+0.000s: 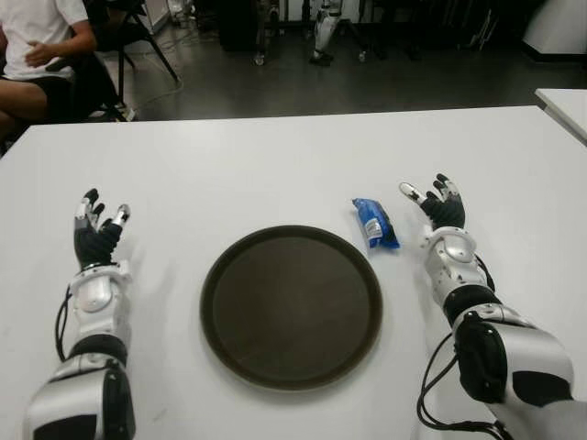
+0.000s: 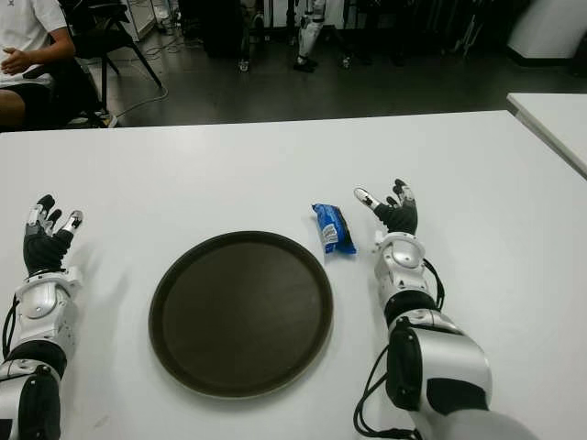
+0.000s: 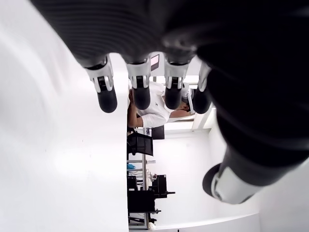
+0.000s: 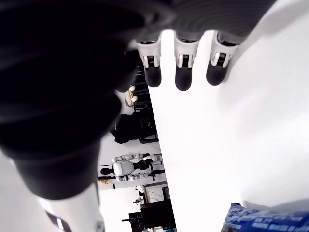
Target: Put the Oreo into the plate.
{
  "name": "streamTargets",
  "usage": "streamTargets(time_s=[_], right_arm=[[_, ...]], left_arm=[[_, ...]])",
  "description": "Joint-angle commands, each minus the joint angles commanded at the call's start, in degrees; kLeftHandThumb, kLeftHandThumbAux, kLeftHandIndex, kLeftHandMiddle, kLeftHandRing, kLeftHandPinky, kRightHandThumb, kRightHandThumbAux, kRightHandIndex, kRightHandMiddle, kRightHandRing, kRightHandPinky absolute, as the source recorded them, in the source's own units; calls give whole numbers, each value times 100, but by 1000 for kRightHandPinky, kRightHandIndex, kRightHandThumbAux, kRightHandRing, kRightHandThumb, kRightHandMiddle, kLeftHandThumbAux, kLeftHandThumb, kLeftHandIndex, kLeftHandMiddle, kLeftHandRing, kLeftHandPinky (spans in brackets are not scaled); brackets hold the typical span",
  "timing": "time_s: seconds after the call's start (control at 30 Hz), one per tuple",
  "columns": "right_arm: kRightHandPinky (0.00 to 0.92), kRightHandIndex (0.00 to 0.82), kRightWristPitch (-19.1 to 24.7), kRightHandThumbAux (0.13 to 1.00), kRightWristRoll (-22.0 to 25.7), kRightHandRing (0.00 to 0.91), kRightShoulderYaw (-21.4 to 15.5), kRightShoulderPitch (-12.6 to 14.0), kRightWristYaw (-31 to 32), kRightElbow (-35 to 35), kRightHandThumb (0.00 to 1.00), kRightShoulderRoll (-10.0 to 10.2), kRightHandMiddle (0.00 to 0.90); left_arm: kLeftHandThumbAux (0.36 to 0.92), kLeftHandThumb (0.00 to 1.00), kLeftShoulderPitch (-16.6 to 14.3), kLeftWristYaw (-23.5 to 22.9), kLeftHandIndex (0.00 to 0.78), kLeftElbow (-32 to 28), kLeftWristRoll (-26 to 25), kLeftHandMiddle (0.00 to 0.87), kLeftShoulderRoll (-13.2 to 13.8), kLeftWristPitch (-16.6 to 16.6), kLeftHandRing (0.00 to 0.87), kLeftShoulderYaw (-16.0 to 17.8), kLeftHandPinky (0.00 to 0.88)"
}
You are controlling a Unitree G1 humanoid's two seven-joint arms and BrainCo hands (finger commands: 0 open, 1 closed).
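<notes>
A blue Oreo packet lies on the white table, just past the right rim of a round dark brown plate. The packet's edge also shows in the right wrist view as the Oreo packet. My right hand is a little to the right of the packet, fingers spread, holding nothing. My left hand is well to the left of the plate, fingers relaxed and empty. The plate holds nothing.
A second white table corner shows at the far right. A seated person and chairs are beyond the table's far left corner. Dark floor lies behind the far edge.
</notes>
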Motion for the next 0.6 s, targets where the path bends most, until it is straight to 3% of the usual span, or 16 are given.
streamTargets(time_s=[0.6], right_arm=[[109, 96, 17, 874, 33, 79, -34, -5, 30, 3, 0, 0, 70]], left_arm=[[716, 0, 7, -46, 0, -3, -16, 0, -8, -71, 0, 11, 0]])
